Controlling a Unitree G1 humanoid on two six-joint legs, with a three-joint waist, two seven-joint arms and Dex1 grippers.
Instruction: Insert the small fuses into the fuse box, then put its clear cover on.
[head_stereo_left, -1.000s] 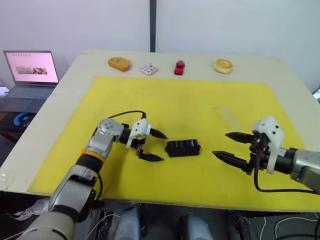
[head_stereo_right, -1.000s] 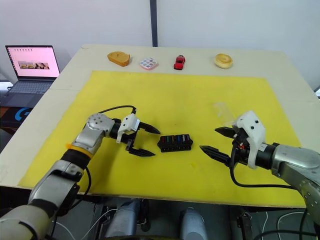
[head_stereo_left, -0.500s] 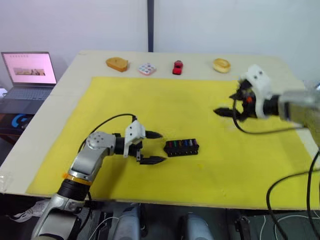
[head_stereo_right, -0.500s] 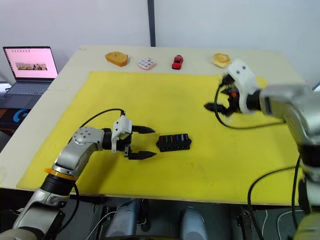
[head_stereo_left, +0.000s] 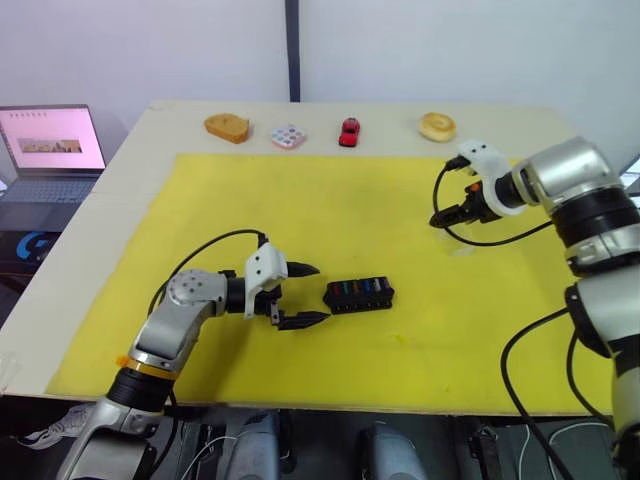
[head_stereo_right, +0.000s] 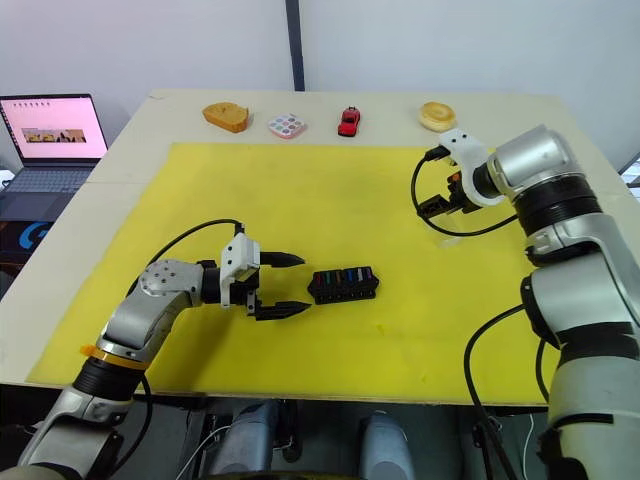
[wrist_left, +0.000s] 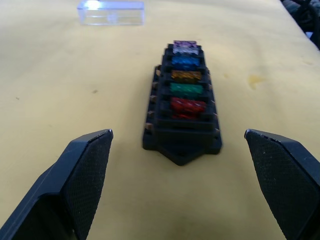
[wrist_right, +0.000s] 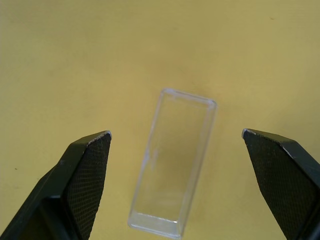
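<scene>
The fuse box (head_stereo_left: 359, 295) lies on the yellow mat (head_stereo_left: 350, 200) near the front middle of the worktop (head_stereo_left: 180, 115), and its place on the mat matches the earlier pictures. The small fuses (wrist_left: 186, 80) already sit in its slots in one row: red, green, amber, blue, grey and purple, as the left wrist view shows. The left hand (head_stereo_left: 303, 294) rests just beside the box's left end, fingers spread wide and gripping nothing, one finger on each side of the line to the box; it has barely moved in the last second.

The right arm has changed most. A second ago the right hand (head_stereo_right: 431, 200) hung low over the mat's front right part; it has since swung back and slightly down and now hovers over the clear cover (wrist_right: 173, 184), which lies flat on the mat well to the right of the box. Its fingers are parted wide on either side of the cover without touching it.

Along the far edge of the worktop stand a tan block (head_stereo_left: 227, 127), a white tile with coloured dots (head_stereo_left: 288, 136), a red toy car (head_stereo_left: 348, 131) and a pale ring (head_stereo_left: 437, 126). An open laptop (head_stereo_left: 45, 150) sits to the left.
</scene>
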